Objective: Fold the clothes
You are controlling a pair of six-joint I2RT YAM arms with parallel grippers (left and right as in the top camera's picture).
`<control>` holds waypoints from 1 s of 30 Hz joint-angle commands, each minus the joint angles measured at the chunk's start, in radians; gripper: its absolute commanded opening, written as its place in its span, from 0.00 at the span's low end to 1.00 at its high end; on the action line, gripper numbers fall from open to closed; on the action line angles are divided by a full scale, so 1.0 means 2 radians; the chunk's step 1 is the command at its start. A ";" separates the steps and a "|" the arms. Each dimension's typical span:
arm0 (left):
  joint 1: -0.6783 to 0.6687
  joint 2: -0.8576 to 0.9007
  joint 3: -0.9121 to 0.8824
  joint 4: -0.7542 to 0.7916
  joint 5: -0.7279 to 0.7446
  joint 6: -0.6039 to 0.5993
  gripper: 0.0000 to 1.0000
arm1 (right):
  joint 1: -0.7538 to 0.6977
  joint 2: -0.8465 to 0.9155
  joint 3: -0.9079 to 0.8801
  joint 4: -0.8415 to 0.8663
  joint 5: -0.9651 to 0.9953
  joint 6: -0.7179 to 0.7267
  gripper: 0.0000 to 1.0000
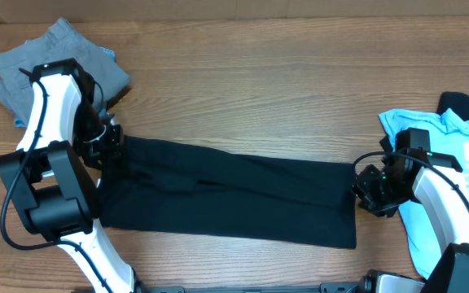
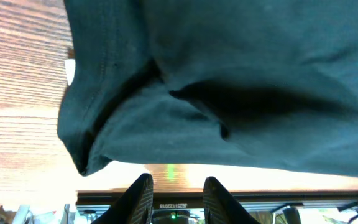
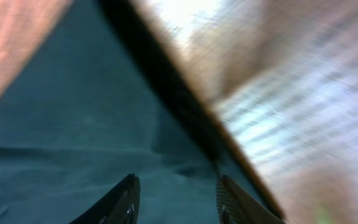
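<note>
The black T-shirt (image 1: pixel 234 195) lies as a long folded band across the middle of the table (image 1: pixel 259 81), its long axis running from our left gripper (image 2: pixel 176 183) to our right gripper (image 3: pixel 178 179) — which end is the collar we cannot tell. Both grippers stand partly open with nothing visibly between their fingers. We judge that a shallow pinch catching only the top layer would peel the band open.

T-shirt (image 1: pixel 234 199) between trousers (image 1: pixel 63 41) and tee (image 1: pixel 391 122)
</note>
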 commanded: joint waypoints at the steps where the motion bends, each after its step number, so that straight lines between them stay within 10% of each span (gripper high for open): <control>1: 0.000 -0.008 0.050 -0.019 0.023 0.018 0.30 | 0.000 -0.011 0.001 0.019 -0.070 -0.026 0.43; 16: -0.065 -0.048 0.021 0.042 0.029 -0.007 0.47 | 0.000 -0.057 0.007 0.023 -0.080 -0.027 0.49; 30: -0.067 -0.048 -0.141 0.149 0.006 -0.026 0.39 | 0.000 -0.057 0.007 0.021 -0.078 -0.027 0.54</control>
